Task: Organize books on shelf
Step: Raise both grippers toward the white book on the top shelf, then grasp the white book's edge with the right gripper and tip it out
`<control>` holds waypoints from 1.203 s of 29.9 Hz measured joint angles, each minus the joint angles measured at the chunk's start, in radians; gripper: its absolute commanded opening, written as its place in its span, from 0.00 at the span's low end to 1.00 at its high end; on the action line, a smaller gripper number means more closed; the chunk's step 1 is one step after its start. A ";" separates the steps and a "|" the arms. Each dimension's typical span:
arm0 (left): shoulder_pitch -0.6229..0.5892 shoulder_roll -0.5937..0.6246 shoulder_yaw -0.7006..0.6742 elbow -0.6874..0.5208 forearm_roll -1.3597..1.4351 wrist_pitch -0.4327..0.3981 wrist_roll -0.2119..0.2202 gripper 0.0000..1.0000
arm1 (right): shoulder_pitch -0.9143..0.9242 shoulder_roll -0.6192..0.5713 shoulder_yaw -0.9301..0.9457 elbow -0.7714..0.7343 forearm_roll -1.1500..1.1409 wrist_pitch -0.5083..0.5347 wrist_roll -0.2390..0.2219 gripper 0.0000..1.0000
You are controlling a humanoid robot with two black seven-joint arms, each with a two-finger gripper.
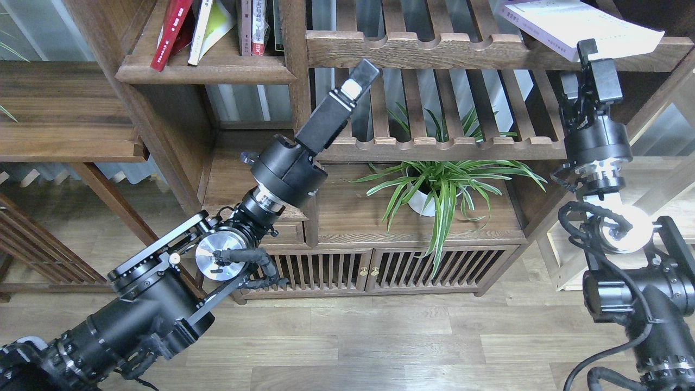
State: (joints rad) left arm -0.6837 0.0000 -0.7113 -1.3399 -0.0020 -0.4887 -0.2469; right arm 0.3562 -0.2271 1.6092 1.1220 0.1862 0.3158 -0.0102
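The red book (171,32) and the yellow-green book (210,26) lean to the right on the dark plank shelf (217,70) at top left. The white, pale lavender book (575,24) lies flat on the upper slatted rack (423,51) at top right. My left gripper (359,76) points up and to the right in front of the slats, right of the shelf, holding nothing. It is seen edge-on, so its fingers cannot be told apart. My right gripper (593,57) is just under the white book's near edge. Its opening is unclear.
Thin volumes (253,27) stand at the plank shelf's right end by the upright post (297,92). A lower slatted rack (434,146) runs across the middle. A potted spider plant (434,190) sits on the low cabinet (358,266) below.
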 measured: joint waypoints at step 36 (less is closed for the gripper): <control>0.004 0.000 0.010 -0.001 0.002 0.000 0.000 0.99 | 0.137 -0.128 -0.016 -0.030 0.094 -0.324 -0.029 0.63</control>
State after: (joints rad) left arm -0.6801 0.0000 -0.7009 -1.3405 -0.0005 -0.4887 -0.2469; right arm 0.4936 -0.3552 1.5928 1.0919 0.2800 -0.0085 -0.0394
